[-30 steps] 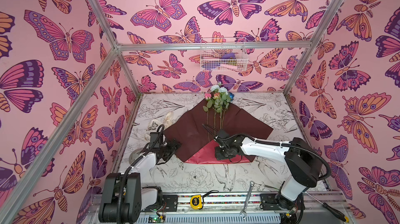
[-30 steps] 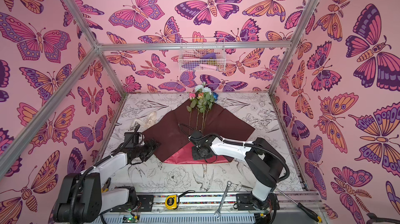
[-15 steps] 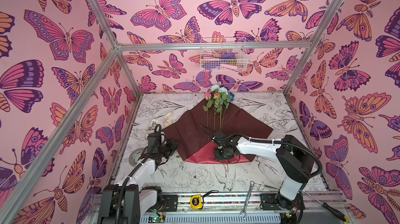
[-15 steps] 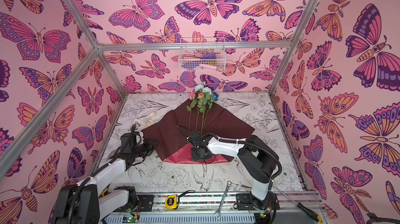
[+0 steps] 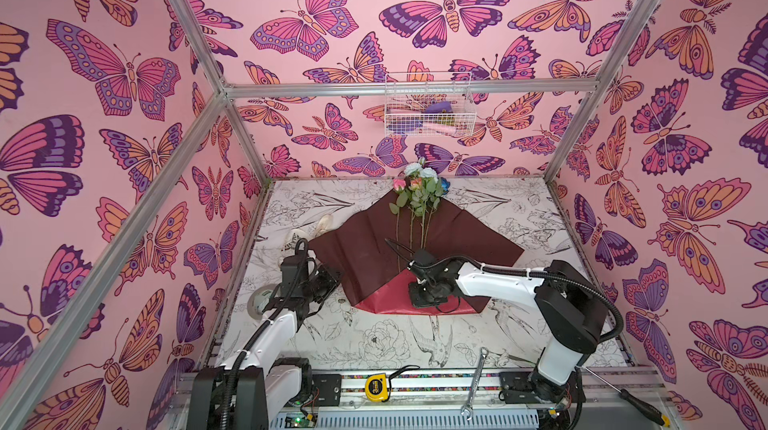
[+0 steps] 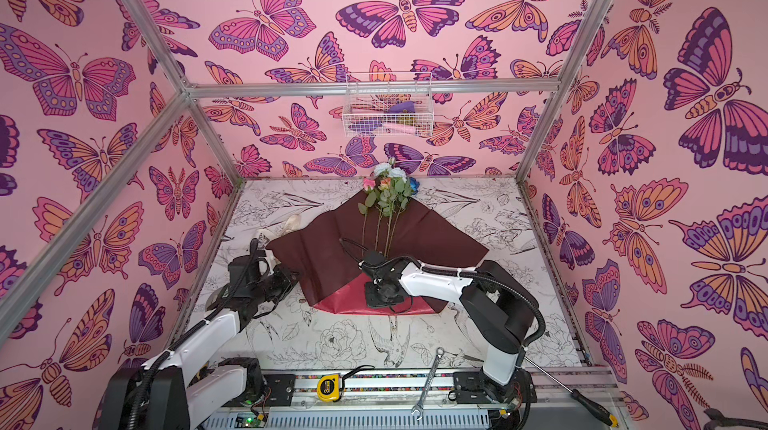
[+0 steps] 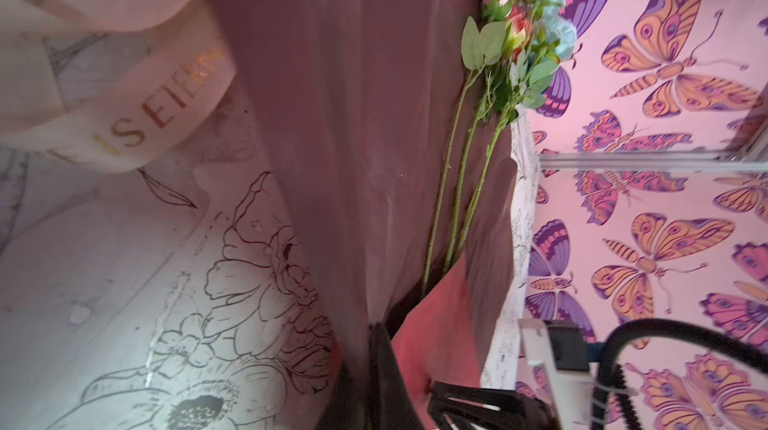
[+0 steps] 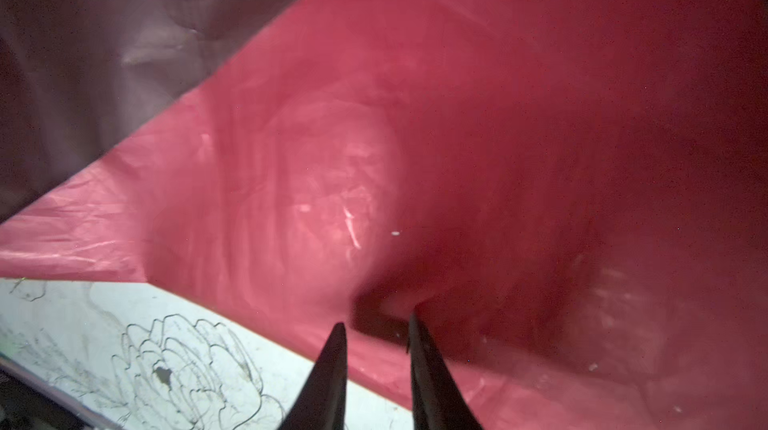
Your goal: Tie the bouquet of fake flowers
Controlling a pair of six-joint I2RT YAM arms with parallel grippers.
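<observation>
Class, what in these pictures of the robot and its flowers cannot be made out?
- Stem ends of the flowers: both top views, under the folded paper.
- Lettering on the ribbon: left wrist view, blurred, partly folded away.
- Contents of the basket: both top views, too small.
- Whether the right fingers pinch paper: right wrist view, blurred, shadowed.

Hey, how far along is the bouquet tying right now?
Done: flowers lie on the spread paper, its near corner folded up over the stem ends. In hand: left gripper pinches the paper's left corner; right gripper is down on the red fold, grip unclear. Left: rolling the paper round the stems and tying; the ribbon lies loose beside it.
</observation>
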